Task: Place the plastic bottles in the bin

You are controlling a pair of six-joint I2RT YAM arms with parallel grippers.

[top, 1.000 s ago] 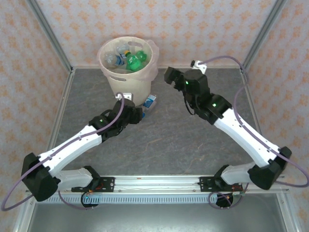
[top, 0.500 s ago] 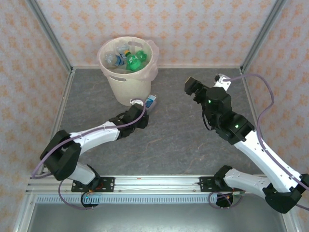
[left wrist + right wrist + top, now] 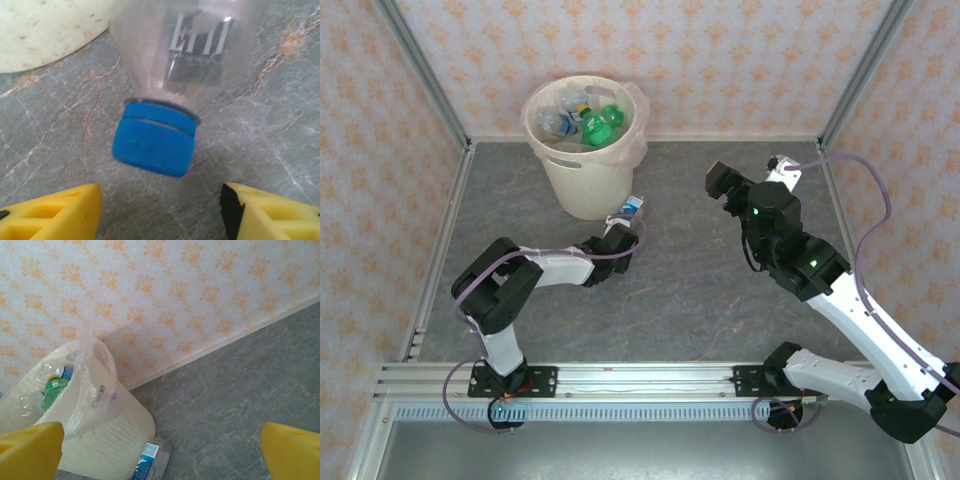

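One clear plastic bottle (image 3: pixel 633 207) with a blue label and blue cap (image 3: pixel 154 142) lies on the grey table against the foot of the bin (image 3: pixel 582 170). My left gripper (image 3: pixel 617 232) is low on the table right behind its cap. In the left wrist view the left gripper (image 3: pixel 160 212) is open, its yellow fingers (image 3: pixel 55 215) apart, and the cap lies just ahead of the tips, untouched. The cream bin holds green bottles (image 3: pixel 605 122) and clear bottles (image 3: pixel 554 122). My right gripper (image 3: pixel 718 180) hovers open and empty to the bin's right; its wrist view shows the bin (image 3: pixel 107 440) and the bottle (image 3: pixel 150 462).
A pinkish liner bag (image 3: pixel 92 385) hangs over the bin's rim. Patterned walls and metal frame posts (image 3: pixel 430 90) close in the table at the back and sides. The left arm's elbow (image 3: pixel 495 280) is folded back near the table's left side.
The left gripper has reached forward and down to the bottle's cap while its elbow folded back. The right arm pulled back to the right, away from the bin, then stayed put.
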